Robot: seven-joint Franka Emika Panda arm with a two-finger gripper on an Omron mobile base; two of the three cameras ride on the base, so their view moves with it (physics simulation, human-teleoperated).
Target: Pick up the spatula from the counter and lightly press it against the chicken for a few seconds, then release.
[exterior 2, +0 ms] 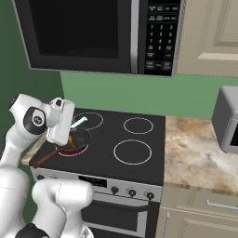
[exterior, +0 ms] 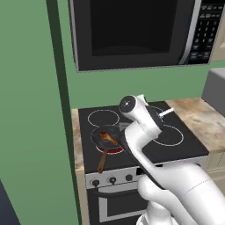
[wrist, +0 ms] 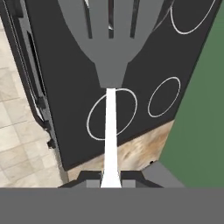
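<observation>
Although the keypad markings on the black microwave (exterior 2: 88,35) are too small to read, it hangs plainly above the black four-ring stove (exterior 2: 107,135), with marbled tabletop (exterior 2: 195,153) alongside. On the red-glowing front burner sits a dark frying pan (exterior: 97,134) holding the browned chicken (exterior: 107,139). The hand (wrist: 110,178) pinches the white handle of the slotted grey spatula (wrist: 111,72), which is raised over the cooktop. Whether it touches the chicken cannot be told.

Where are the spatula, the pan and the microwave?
spatula (wrist: 111,65), hand view, lower part of the grey slotted blade.
pan (exterior: 97,136), left base view, dark inside.
microwave (exterior: 127,30), left base view, dark door window.
</observation>
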